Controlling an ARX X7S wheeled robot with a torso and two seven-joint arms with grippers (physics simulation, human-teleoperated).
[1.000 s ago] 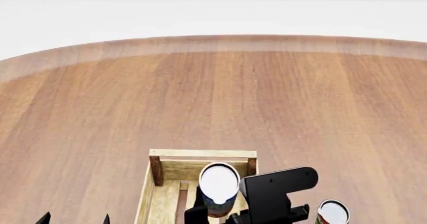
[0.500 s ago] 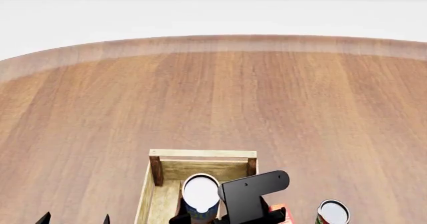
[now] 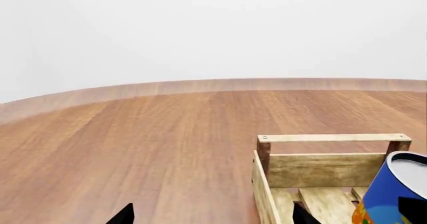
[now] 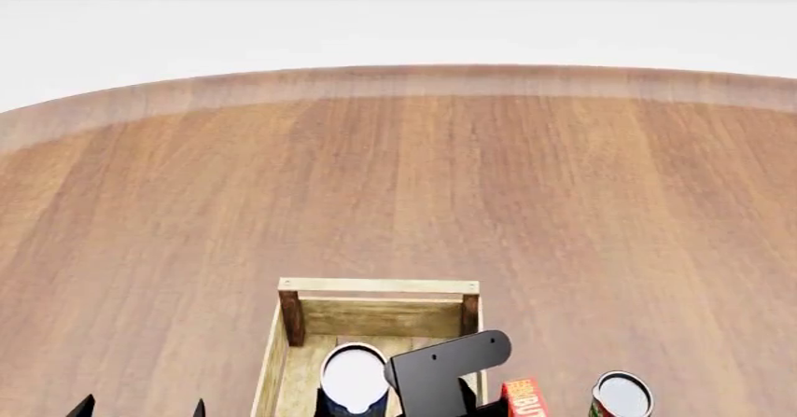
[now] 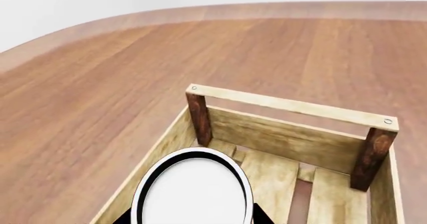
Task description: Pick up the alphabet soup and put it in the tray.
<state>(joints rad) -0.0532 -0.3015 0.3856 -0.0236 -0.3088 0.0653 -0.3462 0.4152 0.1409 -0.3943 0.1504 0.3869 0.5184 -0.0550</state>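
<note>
Since the earlier frame, the right gripper point(image 4: 373, 410) carried the alphabet soup point(image 4: 354, 378) left over the tray point(image 4: 377, 287) and lower, still clamped on it. It hung upright above the slats. To do well: lower straight, release only on contact. Left gripper point(image 3: 210, 215) stood wide, idle.

table point(image 4: 498, 184): broad, round-edged, warm brown wood grain | wall point(image 4: 398, 16): plain pale white behind | light: even, soft

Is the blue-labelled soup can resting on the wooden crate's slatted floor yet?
Cannot tell. Right wrist view shows the soup can over the crate, but its base is hidden.
</note>
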